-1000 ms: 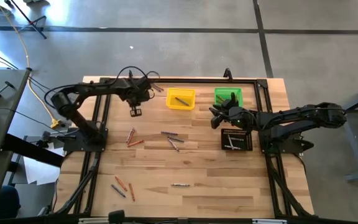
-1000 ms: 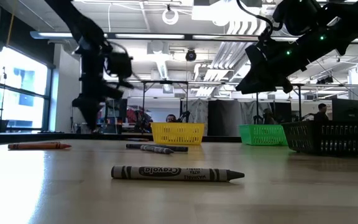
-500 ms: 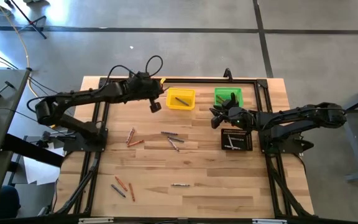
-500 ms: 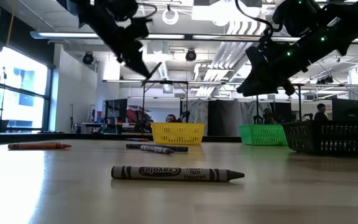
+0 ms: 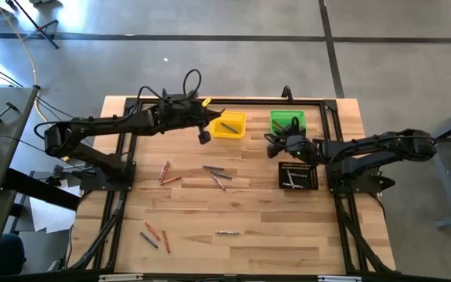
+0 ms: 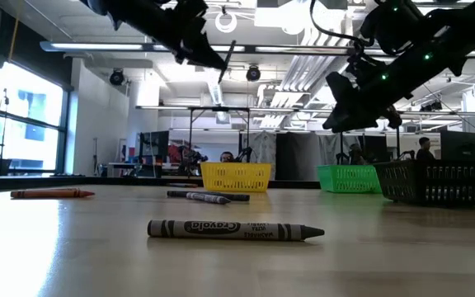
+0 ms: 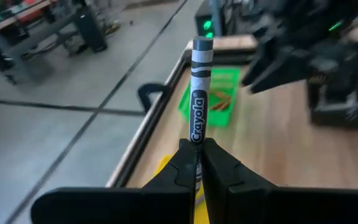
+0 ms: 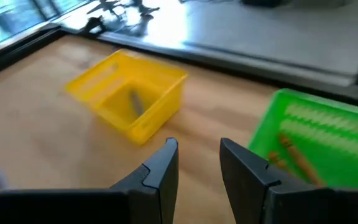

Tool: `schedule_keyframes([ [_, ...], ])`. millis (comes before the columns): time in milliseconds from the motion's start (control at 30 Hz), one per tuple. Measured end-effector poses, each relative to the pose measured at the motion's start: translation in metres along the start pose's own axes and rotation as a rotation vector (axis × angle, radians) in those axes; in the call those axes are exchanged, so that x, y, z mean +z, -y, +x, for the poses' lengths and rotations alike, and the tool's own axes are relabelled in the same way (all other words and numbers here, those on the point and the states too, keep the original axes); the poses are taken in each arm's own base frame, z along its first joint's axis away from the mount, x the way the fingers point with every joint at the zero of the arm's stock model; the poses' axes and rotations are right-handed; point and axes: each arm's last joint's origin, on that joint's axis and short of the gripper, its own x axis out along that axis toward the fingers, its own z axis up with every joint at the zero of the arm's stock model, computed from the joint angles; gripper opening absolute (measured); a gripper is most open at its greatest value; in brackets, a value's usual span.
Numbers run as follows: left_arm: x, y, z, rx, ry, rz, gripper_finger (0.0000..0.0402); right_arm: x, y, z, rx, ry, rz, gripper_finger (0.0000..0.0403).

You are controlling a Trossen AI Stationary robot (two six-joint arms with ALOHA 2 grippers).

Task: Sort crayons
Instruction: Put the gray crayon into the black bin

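Left arm outstretched, fingers pinched together; right arm hovering, fingers parted.

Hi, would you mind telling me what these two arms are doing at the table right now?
They are sorting crayons into bins. The left gripper is shut on a grey crayon and holds it in the air beside the yellow bin, which already has one crayon in it. The right gripper waits with its fingers apart, empty, near the green bin and the black tray. More crayons lie loose on the table.
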Motion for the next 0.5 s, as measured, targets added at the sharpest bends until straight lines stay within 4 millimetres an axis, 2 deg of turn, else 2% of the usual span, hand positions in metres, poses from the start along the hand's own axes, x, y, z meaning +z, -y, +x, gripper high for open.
schedule_keyframes([
  [167,0.008,0.005,-0.001,-0.101,0.087,-0.097,0.0,0.006,0.01,0.007,-0.091,0.04,-0.001,0.0112],
  [300,0.015,0.014,-0.002,-0.166,0.153,-0.132,0.0,0.01,0.016,0.012,-0.057,0.012,-0.015,0.0112],
  [400,0.016,0.024,0.002,-0.197,0.17,-0.131,0.0,0.019,0.011,0.014,0.081,0.036,-0.028,0.0112],
  [500,0.015,0.036,0.01,-0.201,0.164,-0.127,0.0,0.035,-0.001,0.008,0.362,0.136,-0.076,0.0112],
])
